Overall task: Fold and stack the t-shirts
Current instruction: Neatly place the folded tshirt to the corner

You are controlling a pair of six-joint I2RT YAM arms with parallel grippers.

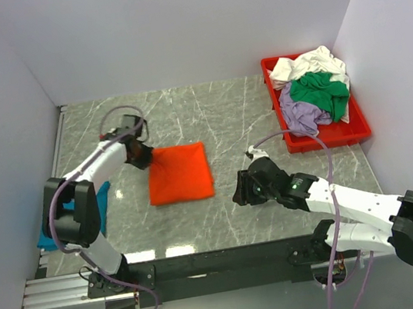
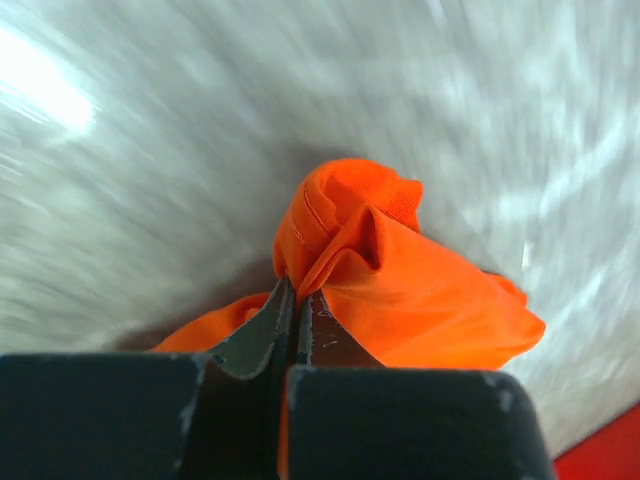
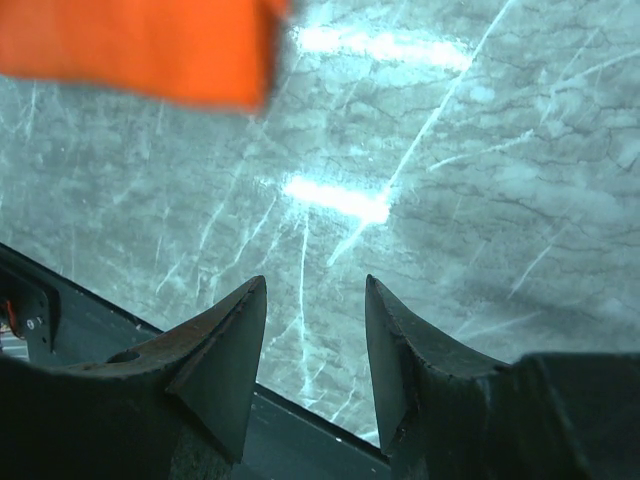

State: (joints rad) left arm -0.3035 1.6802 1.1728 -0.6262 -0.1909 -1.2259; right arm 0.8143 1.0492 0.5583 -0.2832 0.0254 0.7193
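Note:
A folded bright orange t-shirt [image 1: 180,173] lies on the marble table left of centre. My left gripper [image 1: 142,153] is at its far left corner, shut on a pinch of the orange cloth [image 2: 400,280], which bunches up beyond the fingertips. To the right of the shirt, my right gripper [image 1: 241,190] hovers open over bare marble, nothing between its fingers [image 3: 225,350]; the shirt's edge [image 3: 140,45] shows at the top left of the right wrist view. More t-shirts, white [image 1: 309,63], green [image 1: 320,89] and lavender [image 1: 299,116], lie heaped in the red tray. A teal-blue t-shirt [image 1: 46,239] sits behind the left arm.
The red plastic tray [image 1: 327,136] stands at the far right against the white wall. White walls close in the table on three sides. A black rail [image 1: 222,261] runs along the near edge with both arm bases.

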